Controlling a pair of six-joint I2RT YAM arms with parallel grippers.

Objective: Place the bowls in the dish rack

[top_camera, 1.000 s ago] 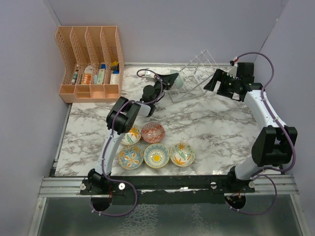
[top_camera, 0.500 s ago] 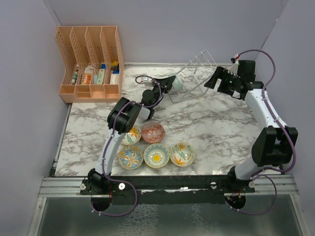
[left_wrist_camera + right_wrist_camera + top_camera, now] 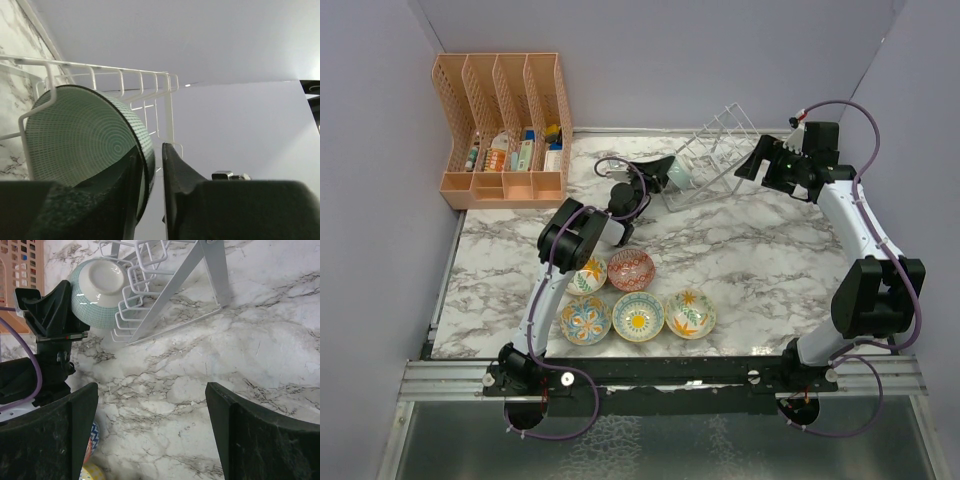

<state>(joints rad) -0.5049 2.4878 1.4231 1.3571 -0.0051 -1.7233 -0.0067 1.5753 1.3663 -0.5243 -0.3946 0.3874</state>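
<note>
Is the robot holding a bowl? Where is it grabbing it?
Yes. The left gripper pinches the teal bowl by its rim, one finger inside and one outside. The right gripper is open and holds nothing.

The desk (image 3: 750, 250) has a smooth, faintly glossy marble-look top. The dish rack (image 3: 215, 270) is thin white-coated wire. The teal bowl (image 3: 85, 135) in the rack looks like glazed ceramic with a fine grid texture. The left end effector (image 3: 156, 150) has matt, grainy black plastic fingers (image 3: 182, 175).
</note>
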